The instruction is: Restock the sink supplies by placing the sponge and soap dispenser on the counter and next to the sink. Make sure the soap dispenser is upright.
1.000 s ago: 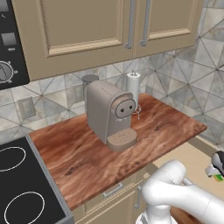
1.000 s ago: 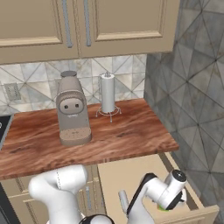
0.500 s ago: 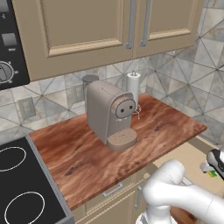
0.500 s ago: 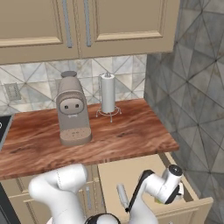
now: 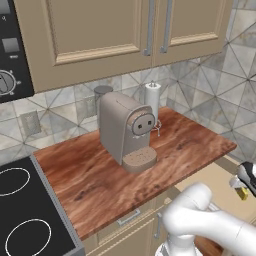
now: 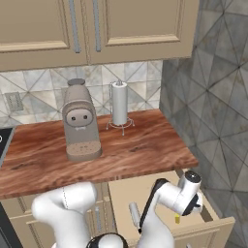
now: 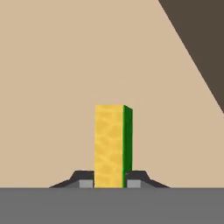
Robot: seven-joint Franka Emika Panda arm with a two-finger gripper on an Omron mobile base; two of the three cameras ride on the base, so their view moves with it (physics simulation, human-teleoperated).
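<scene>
no readable text, no labels, no brands, no numbers on anything in view

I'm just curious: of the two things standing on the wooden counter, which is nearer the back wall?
The white paper towel roll on its wire stand. It stands close to the tiled wall, while the beige coffee machine sits farther forward on the counter.

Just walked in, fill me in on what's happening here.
The white robot arm is reaching down into an open beige drawer below the reddish-brown wood-grain counter. Its gripper is shut on a yellow sponge with a green side, with the drawer floor behind it. A beige coffee machine and a white paper towel roll stand on the counter.
</scene>
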